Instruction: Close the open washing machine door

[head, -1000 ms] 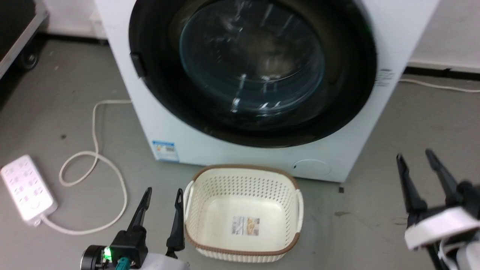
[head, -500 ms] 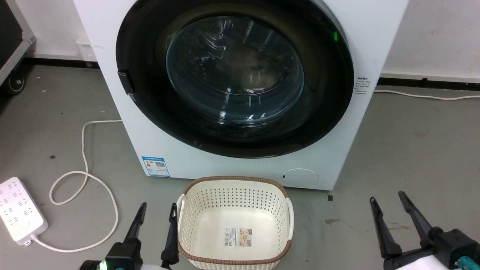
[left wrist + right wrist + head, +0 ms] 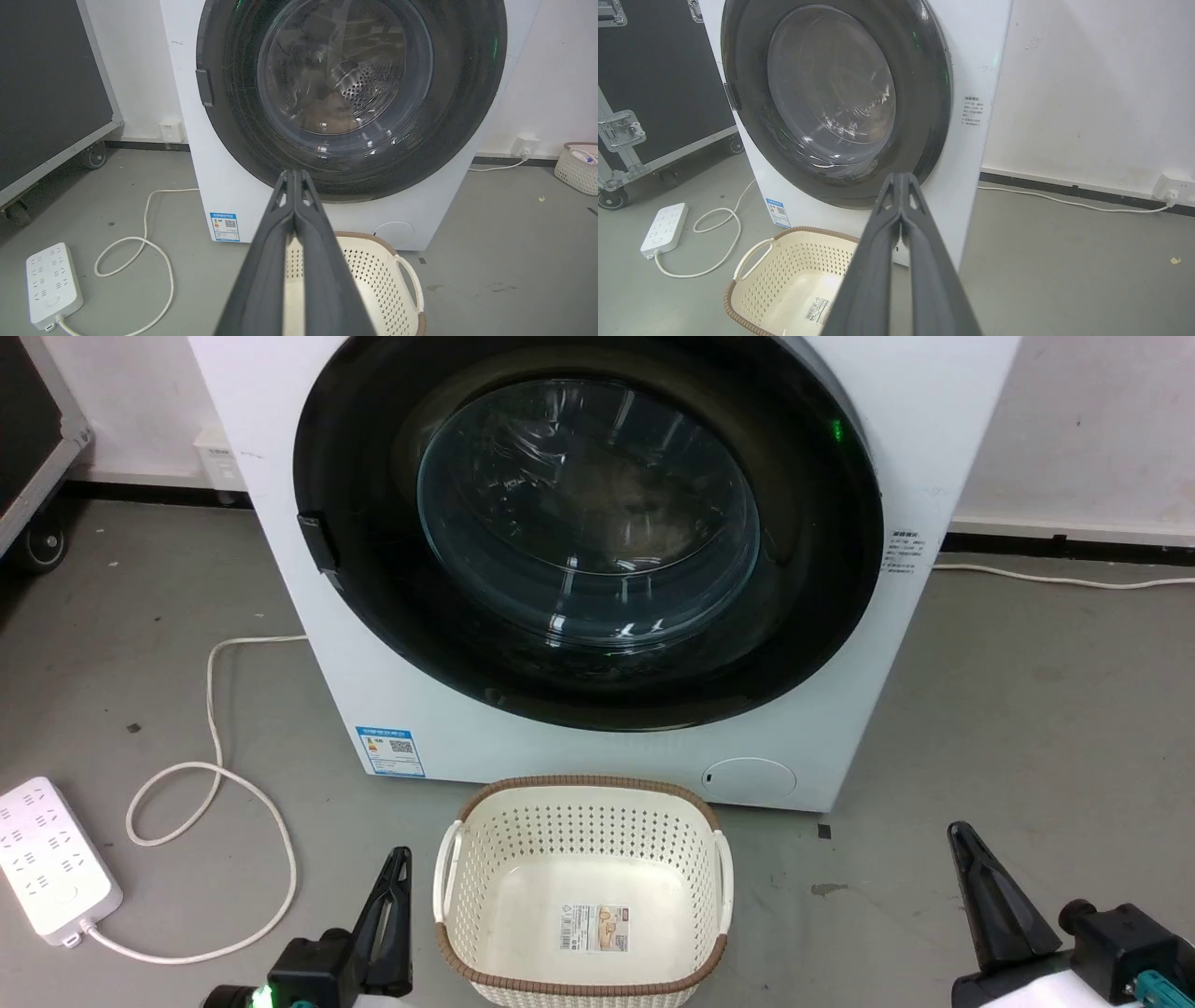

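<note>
Round, glossy-black-rimmed, glass-centred washing machine door point(image 3: 588, 523) flush against white machine front point(image 3: 560, 756) | your left gripper point(image 3: 399, 868), right gripper point(image 3: 966, 849): fingers pressed together, empty

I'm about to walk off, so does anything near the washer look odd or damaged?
Nothing stands out. The washing machine door looks shut and flush, the basket sits upright and empty in front of it, and the power strip lies flat on the floor.
</note>
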Motion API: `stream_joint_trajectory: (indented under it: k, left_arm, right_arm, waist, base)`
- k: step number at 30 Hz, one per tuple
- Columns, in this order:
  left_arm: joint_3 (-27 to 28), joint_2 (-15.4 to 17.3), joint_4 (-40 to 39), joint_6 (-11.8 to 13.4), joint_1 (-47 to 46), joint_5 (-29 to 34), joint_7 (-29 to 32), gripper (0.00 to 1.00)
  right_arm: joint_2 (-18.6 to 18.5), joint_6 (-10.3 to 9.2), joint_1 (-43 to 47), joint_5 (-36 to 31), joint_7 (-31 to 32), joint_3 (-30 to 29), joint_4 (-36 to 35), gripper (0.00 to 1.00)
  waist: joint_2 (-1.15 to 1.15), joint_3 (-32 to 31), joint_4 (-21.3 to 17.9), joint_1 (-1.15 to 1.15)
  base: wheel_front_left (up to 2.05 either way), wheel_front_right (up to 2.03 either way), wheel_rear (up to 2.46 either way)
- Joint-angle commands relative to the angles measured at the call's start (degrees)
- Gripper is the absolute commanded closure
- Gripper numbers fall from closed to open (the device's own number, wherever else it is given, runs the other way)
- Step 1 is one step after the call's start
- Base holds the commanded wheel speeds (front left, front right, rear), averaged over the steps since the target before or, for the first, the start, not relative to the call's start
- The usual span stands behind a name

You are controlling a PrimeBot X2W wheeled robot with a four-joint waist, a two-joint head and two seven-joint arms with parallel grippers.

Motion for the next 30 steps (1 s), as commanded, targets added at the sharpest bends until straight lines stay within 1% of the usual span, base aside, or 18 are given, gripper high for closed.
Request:
stream_joint_trajectory:
  k: [1, 30]
  left_arm:
    - [0.34, -0.08, -0.27, -0.07, -0.31, 0.42, 0.4, 1.0]
    - [1.78, -0.31, -1.41, -0.26, -1.25, 1.82, 3.68, 1.0]
  right_arm:
    - [0.3, 0.0, -0.23, -0.45, 0.32, 0.01, -0.33, 1.0]
    - [1.19, -0.01, -0.96, -1.91, 3.6, 0.06, -1.33, 1.0]
  waist:
    - [0.0, 0.02, 0.01, 0.0]
    - [0.0, 0.23, 0.13, 0.0]
  base:
    - [0.0, 0.0, 0.0]
    - [0.0, 0.0, 0.0]
